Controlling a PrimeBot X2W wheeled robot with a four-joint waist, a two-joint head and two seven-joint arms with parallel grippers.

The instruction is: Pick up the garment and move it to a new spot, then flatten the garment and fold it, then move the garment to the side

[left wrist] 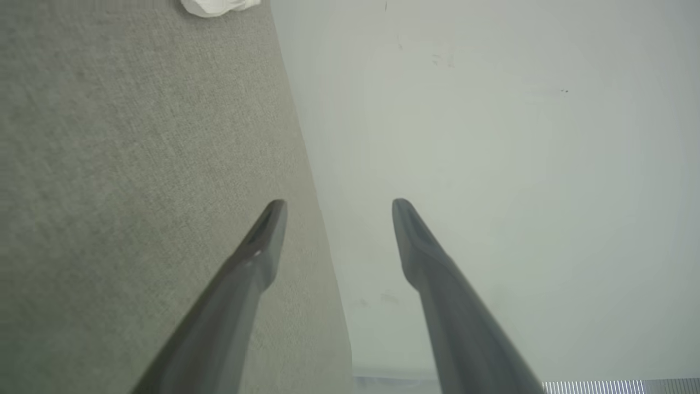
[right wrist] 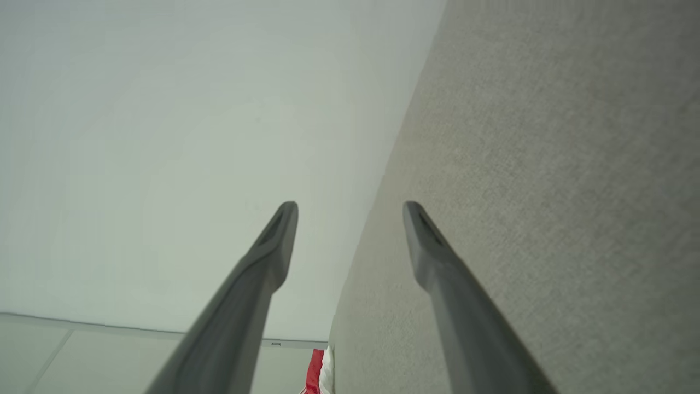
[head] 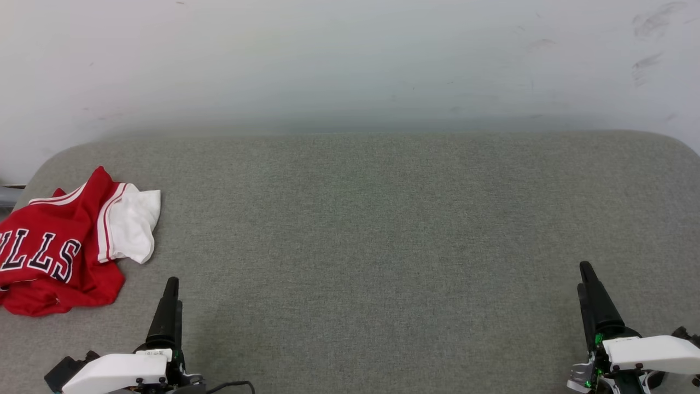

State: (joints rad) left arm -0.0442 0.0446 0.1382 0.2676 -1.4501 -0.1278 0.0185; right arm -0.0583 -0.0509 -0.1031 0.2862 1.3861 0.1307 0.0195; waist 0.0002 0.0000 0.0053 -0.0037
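Two grippers stand released, fingers spread with nothing between them. The left gripper (left wrist: pixel 339 205) and the right gripper (right wrist: pixel 350 207) sit well apart over a grey fabric surface (head: pixel 383 230). The garment (head: pixel 60 251) lies crumpled at the surface's left edge, near the left gripper but not touching it, with a white sleeve turned toward the middle. A pale wall (head: pixel 350 54) rises behind.

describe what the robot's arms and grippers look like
The left gripper and right gripper each have two long, dark grey fingers that taper to narrow rounded tips, grooved near the end. Each sits on a smooth white wrist housing. A thin black cable loops beside the left one. Green lights glow at the right one's base.
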